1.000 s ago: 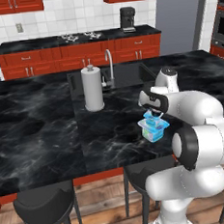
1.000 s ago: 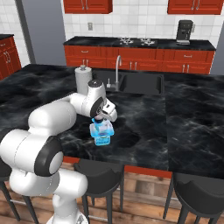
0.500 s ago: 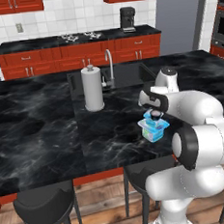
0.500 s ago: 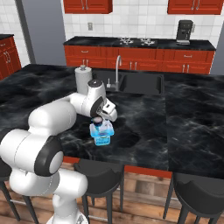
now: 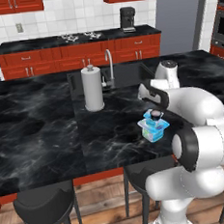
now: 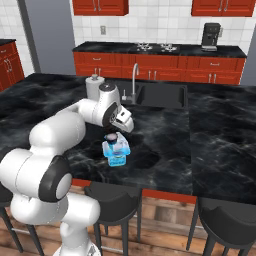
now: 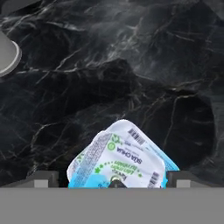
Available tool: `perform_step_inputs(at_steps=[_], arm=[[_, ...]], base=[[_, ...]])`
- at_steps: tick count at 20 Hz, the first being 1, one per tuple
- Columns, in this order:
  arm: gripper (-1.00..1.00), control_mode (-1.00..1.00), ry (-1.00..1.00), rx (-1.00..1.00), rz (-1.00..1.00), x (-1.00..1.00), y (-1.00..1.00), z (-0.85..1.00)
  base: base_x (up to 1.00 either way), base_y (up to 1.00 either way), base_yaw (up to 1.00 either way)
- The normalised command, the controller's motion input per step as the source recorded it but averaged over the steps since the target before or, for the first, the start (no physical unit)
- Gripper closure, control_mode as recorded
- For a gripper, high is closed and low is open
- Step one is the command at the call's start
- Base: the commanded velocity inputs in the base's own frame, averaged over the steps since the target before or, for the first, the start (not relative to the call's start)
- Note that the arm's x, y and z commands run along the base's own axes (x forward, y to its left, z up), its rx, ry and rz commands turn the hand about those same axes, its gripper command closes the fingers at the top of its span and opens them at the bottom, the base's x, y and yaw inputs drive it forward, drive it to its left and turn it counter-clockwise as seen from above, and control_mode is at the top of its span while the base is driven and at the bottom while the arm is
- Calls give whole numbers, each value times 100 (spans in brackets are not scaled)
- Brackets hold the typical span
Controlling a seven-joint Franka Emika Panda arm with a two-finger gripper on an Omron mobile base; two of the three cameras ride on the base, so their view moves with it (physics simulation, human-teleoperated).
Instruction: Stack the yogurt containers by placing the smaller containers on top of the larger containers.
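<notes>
Sitting mid-frame near the counter's front edge, the small cup tops the tub; gripper above, width unclear.

Black marble-patterned island worktop carries a tall white paper-towel roll standing upright beside the recessed sink. Near the front edge sits a wide light-blue squarish yogurt tub; a smaller light-blue cup rests on it.
</notes>
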Motion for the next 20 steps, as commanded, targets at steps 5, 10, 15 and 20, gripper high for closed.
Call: perform_step_inputs(at_steps=[5,10,15,20], arm=[[-100,-100,0,-8,12,-89,4,1],[-100,-100,-2,-8,15,-95,0,0],[-100,-100,-16,-5,14,-84,0,0],[-100,-100,-41,0,5,-65,-4,6]], base=[[0,0,0],[0,0,0],[0,0,0],[0,0,0]])
